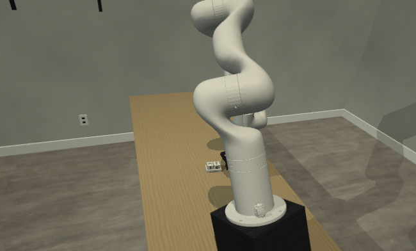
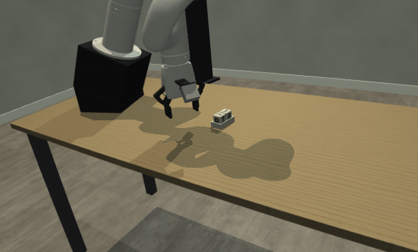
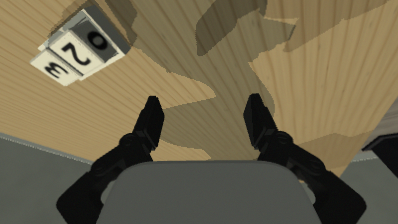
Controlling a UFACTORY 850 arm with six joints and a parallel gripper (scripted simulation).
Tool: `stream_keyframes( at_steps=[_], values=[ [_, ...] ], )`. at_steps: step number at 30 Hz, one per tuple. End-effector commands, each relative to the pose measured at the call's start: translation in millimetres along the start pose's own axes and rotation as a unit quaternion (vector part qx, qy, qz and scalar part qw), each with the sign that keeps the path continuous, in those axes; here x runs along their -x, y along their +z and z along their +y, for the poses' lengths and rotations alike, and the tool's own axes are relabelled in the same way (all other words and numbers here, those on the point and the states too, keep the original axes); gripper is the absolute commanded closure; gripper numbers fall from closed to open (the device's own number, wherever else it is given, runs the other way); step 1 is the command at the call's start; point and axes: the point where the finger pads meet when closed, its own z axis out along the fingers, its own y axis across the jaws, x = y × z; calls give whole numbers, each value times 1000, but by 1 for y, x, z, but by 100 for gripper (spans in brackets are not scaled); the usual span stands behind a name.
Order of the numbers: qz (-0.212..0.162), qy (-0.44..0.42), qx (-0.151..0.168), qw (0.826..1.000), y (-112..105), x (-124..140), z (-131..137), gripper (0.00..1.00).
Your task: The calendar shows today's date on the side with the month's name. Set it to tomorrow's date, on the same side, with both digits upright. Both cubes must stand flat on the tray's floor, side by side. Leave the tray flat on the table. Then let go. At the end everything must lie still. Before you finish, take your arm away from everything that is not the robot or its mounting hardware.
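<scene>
The calendar (image 2: 223, 119) is a small grey tray with two white digit cubes standing side by side in it, on the wooden table. In the wrist view it (image 3: 80, 47) sits at the top left. The cube tops read 3 and 2, and one side face reads 0. In the top view it (image 1: 213, 166) is small, just left of the arm, and its digits are too small to read surely. My gripper (image 2: 182, 112) is open and empty. It hovers above the table, beside the calendar and apart from it. In the wrist view both fingers hang over bare wood.
The arm's black base block (image 2: 109, 77) stands on the table's left end in the exterior view. A dark post (image 2: 199, 38) rises behind the gripper. The arm's lower link (image 1: 246, 170) hides most of the gripper in the top view.
</scene>
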Motion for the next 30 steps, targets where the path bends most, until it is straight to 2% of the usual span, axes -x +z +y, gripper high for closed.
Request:
stream_keyframes(
  at_steps=[1,11,17,30],
  values=[
    [0,2,0,1000,2,1,1,0],
    [0,2,0,1000,28,1,1,0],
    [0,2,0,1000,36,1,1,0],
    [0,2,0,1000,37,1,1,0]
  ],
)
